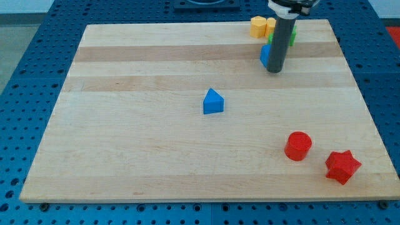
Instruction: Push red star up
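Red star [342,166] is sitting at the tabletop's [137,144] bottom right, beside the red cylinder [298,145]. My tip [274,70], carrying no claw, is standing low over the tabletop, touching a blue block [265,55]. Approaching carelessly risks knocking the cylinder or shoving the star sideways off the edge.

My tip [274,70] sits near the tabletop's [156,156] top right, touching a partly hidden blue block [265,55]. Red star [342,166] waits bottom right, red cylinder [298,145] just beside it. Blue triangular block [213,101] holds centre.
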`<action>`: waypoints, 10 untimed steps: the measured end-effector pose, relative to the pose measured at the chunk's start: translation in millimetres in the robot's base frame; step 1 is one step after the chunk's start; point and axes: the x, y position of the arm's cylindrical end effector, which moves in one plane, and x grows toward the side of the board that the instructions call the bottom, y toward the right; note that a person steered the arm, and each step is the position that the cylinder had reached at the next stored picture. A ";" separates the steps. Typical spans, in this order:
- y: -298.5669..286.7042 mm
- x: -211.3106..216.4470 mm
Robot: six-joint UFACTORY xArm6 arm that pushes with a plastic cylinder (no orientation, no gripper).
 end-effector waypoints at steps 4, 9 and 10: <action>-34.0 139.0; -28.3 265.4; 39.4 265.0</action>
